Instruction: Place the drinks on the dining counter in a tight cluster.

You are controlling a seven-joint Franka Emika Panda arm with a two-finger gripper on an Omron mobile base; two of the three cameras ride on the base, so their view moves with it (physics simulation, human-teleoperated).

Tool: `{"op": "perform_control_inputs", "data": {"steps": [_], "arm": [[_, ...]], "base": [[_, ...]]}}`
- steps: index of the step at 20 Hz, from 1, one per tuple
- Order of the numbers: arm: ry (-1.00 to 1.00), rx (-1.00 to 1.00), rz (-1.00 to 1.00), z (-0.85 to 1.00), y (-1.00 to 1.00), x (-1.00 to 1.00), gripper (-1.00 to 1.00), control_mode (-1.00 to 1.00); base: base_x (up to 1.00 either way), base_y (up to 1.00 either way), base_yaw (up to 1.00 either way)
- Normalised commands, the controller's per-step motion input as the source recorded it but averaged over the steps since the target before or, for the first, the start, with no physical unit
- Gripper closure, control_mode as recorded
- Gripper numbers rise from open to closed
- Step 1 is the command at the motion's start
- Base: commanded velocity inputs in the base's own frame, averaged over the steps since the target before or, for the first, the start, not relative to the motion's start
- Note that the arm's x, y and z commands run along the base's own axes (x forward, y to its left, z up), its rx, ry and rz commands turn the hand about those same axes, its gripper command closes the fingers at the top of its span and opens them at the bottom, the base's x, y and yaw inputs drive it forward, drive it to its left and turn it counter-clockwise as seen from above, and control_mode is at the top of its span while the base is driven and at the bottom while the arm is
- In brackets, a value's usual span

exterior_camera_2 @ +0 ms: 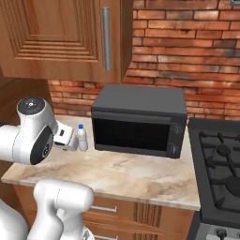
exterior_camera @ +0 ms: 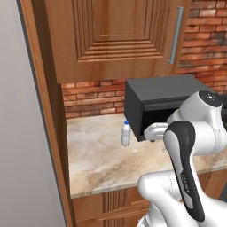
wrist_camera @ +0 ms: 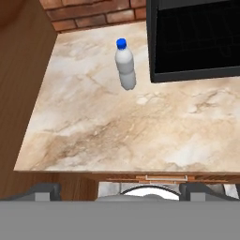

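One of the drinks, a small white bottle (exterior_camera: 126, 134) (exterior_camera_2: 82, 138) (wrist_camera: 125, 70) with a blue cap, stands upright on a short marble counter (wrist_camera: 117, 131) just left of a black microwave. My gripper (wrist_camera: 119, 190) hovers over the counter's front edge, open wide with nothing between its fingertips (wrist_camera: 47, 190). The bottle lies ahead of it and well apart. In the right base view my white hand (exterior_camera_2: 65, 138) sits close beside the bottle. The dining counter is out of view.
The black microwave (exterior_camera: 164, 102) (exterior_camera_2: 136, 122) stands right of the bottle. Wooden wall cabinets (exterior_camera: 115, 35) hang overhead and a tall wood side panel (exterior_camera: 48, 111) closes the counter's left end. A dark stove (exterior_camera_2: 220, 159) lies at the far right. Brick wall behind.
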Motion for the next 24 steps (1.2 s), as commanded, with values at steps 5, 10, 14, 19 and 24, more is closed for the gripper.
{"op": "perform_control_inputs", "data": {"steps": [5,10,14,19,24], "arm": [[0.00,0.00,0.00,0.00,0.00,0.00,-1.00,1.00],[0.00,0.00,0.00,0.00,0.00,0.00,-1.00,1.00],[0.00,0.00,0.00,0.00,0.00,0.00,-1.00,1.00],[0.00,0.00,0.00,0.00,0.00,0.00,-1.00,1.00],[0.08,-0.01,0.00,0.05,0.02,0.16,-1.00,-1.00]], "base": [[0.64,-0.12,0.01],[0.00,0.00,0.00],[0.00,0.00,0.00],[0.00,0.00,0.00],[0.00,0.00,0.00]]}}
